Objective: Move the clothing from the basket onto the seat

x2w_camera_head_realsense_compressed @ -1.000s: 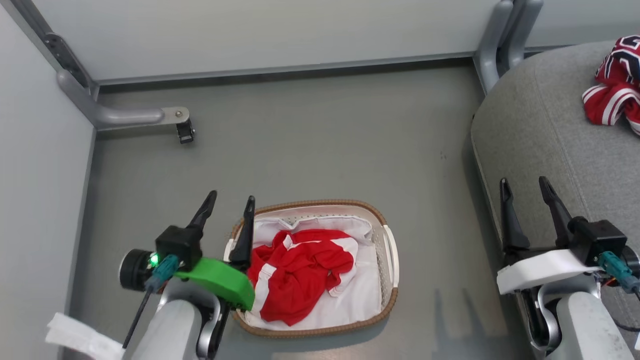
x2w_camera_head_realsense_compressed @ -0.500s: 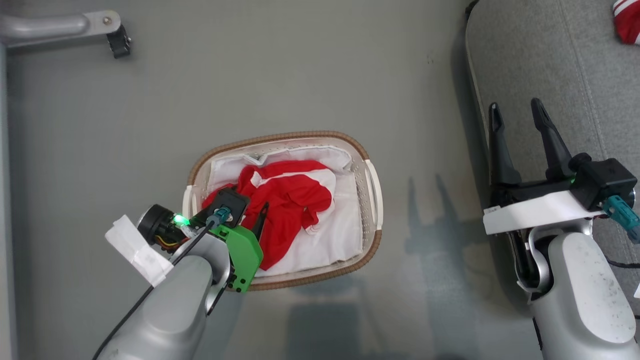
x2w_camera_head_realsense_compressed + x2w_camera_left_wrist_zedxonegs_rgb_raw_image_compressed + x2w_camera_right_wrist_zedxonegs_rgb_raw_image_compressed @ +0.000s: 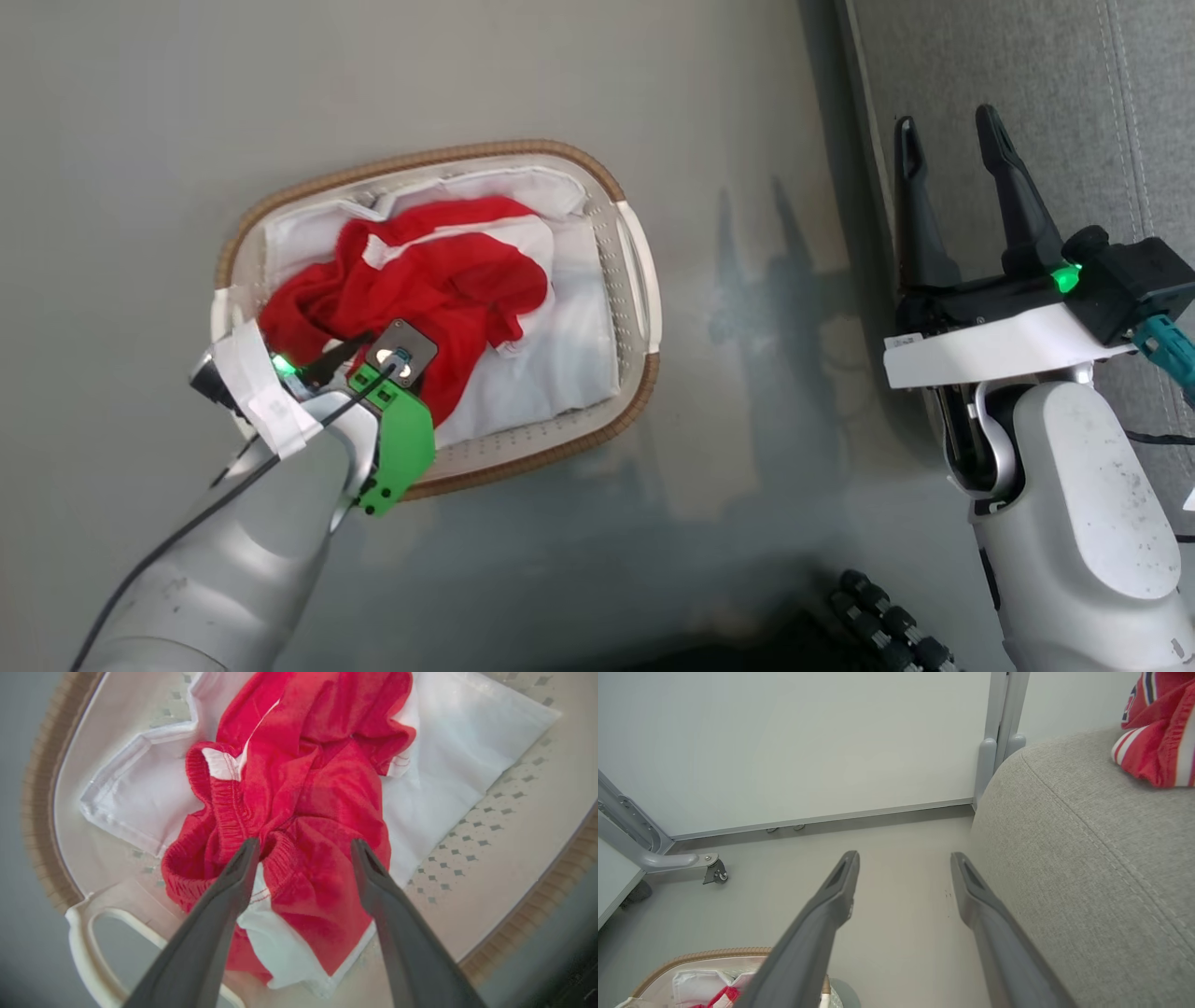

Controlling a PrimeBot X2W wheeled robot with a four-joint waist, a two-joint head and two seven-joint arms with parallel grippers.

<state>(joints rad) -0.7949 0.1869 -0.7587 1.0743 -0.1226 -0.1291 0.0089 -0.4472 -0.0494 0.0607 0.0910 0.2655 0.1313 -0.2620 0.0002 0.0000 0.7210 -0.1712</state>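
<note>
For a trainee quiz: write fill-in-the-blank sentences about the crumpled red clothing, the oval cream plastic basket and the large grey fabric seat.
On the left gripper the jaws stand ___ over the crumpled red garment.
That garment lies in the oval cream plastic basket on a ___ cloth liner.
A second red, white-striped garment rests ___ the large grey fabric seat.
The right gripper is open and holds ___.
Missing words: open; white; on; nothing.

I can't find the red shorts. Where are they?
In the head view's left half, the red shorts lie bunched on the white liner inside the basket, with the open left gripper just over them.
</note>
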